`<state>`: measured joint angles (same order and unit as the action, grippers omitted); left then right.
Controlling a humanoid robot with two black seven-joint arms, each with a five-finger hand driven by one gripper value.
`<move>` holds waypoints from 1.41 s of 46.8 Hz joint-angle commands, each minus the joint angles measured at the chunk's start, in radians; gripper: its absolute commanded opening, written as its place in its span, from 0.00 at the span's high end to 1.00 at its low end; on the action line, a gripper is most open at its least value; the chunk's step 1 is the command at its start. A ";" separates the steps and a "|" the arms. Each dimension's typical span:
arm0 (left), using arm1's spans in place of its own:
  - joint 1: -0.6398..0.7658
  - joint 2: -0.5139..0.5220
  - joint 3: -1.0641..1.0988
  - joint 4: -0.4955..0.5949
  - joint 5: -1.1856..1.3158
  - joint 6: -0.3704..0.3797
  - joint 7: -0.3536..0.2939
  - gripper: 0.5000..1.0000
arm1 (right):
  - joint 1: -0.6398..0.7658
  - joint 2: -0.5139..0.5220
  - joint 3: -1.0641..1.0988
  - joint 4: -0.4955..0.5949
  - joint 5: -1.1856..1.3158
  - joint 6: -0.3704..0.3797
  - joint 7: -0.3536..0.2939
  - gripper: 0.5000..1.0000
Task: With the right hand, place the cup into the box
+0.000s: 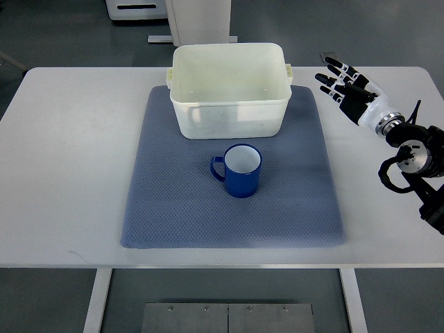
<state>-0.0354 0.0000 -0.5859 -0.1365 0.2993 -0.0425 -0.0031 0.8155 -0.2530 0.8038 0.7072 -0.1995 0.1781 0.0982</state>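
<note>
A blue cup (pixel 240 171) with a white inside stands upright on the blue-grey mat (pixel 173 208), its handle pointing left. Just behind it sits a cream plastic box (pixel 229 114), with nothing showing inside. My right hand (pixel 341 82) hovers over the table to the right of the box, well apart from the cup, with its fingers stretched out and holding nothing. The right arm comes in from the right edge. My left arm does not show.
The mat lies on a white table (pixel 62 159). Beyond the table's far edge stands white equipment (pixel 201 17) on a grey floor. Table legs and a metal floor plate (pixel 229 318) show below the front edge.
</note>
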 commanded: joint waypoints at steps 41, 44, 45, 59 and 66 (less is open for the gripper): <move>0.016 0.000 0.000 0.000 -0.002 0.001 -0.005 0.00 | 0.017 0.005 -0.006 0.003 0.000 0.008 0.001 0.00; 0.016 0.000 0.000 0.000 -0.002 0.001 -0.005 0.00 | 0.016 0.006 -0.006 0.003 0.002 0.009 0.003 0.00; 0.016 0.000 -0.002 0.000 -0.002 0.001 -0.005 0.00 | 0.014 0.006 -0.006 0.003 0.000 0.011 0.003 0.00; 0.016 0.000 -0.002 0.000 -0.002 0.001 -0.005 0.00 | 0.014 0.009 -0.006 0.006 0.000 0.011 0.003 0.00; 0.016 0.000 0.000 0.000 -0.002 0.001 -0.005 0.00 | 0.014 0.009 -0.006 0.006 0.000 0.011 0.003 0.00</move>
<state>-0.0200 0.0000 -0.5867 -0.1365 0.2975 -0.0413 -0.0076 0.8294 -0.2439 0.7978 0.7132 -0.1993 0.1888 0.1013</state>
